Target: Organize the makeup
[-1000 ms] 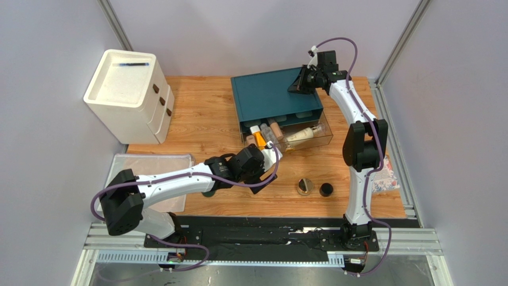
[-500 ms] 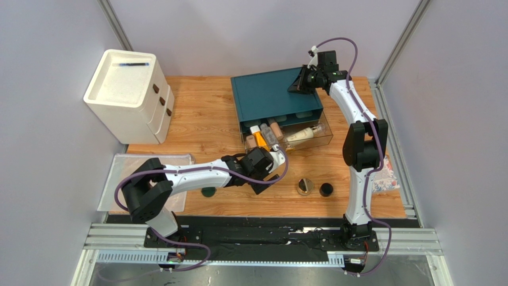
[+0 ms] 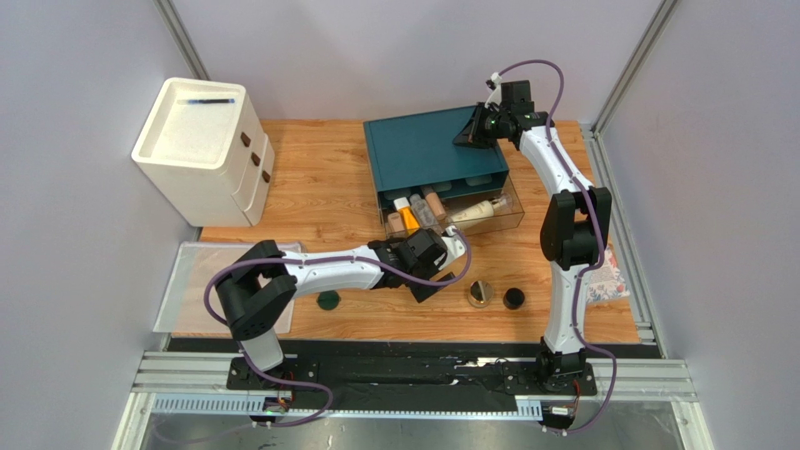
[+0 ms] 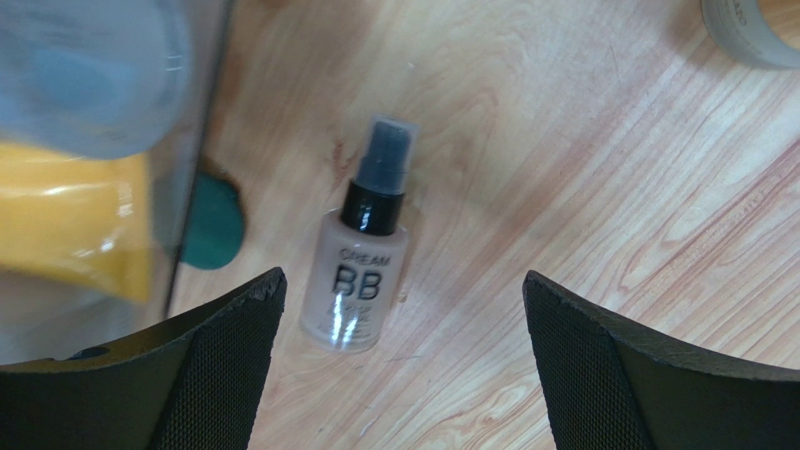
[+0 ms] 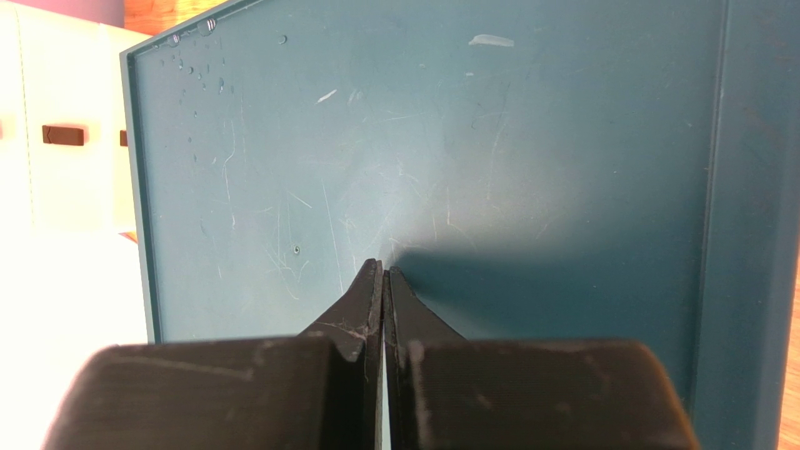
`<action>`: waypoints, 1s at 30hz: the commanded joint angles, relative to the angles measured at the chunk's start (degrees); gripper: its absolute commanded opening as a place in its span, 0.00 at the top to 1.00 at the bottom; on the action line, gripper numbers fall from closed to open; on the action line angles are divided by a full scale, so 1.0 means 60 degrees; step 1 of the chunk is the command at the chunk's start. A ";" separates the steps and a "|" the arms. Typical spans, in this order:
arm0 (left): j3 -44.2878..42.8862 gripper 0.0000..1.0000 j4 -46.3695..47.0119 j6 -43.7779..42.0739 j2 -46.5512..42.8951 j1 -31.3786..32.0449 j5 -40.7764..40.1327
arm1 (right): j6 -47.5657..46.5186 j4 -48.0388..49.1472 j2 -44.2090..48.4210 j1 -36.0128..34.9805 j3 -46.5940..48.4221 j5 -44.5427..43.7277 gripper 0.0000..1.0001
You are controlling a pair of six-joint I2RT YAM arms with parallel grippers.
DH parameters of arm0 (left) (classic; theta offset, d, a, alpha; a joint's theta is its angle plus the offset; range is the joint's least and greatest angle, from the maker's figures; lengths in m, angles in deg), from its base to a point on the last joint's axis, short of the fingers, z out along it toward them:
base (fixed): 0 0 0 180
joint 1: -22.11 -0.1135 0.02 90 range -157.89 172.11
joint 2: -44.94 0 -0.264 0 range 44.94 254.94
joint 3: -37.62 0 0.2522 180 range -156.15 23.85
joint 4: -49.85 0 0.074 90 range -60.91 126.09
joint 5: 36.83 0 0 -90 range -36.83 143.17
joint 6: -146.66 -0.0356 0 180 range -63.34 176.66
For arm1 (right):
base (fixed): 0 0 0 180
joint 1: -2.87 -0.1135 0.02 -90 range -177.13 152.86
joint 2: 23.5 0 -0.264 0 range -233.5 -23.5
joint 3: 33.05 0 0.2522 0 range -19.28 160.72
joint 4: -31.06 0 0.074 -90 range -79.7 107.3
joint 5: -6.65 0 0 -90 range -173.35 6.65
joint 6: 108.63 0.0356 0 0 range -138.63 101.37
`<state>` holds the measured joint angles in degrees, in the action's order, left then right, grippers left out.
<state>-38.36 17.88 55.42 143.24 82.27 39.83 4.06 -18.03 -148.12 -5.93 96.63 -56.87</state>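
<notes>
My left end effector (image 4: 401, 289) hangs wide open over the cream bottle (image 4: 361, 253), lying flat on the table (image 4: 582, 187) beside the clear drawer (image 4: 194, 183) — light, smooth, likely slippery — best pinched across its body.

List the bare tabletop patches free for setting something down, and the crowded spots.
Free: wood between white cabinet and teal box; near strip between green disc and jars. Crowded: before open drawer, around left gripper and BB bottle.
</notes>
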 commanded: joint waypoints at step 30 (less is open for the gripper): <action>0.0218 1.00 -0.0567 0.0147 0.0230 -0.1209 0.2518 | -0.0473 -0.2051 -0.1086 0.0163 -0.0629 -0.1088 1.00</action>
<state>-38.78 18.71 56.17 148.70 74.65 55.23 4.06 -16.85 -148.23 -5.19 96.50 -57.26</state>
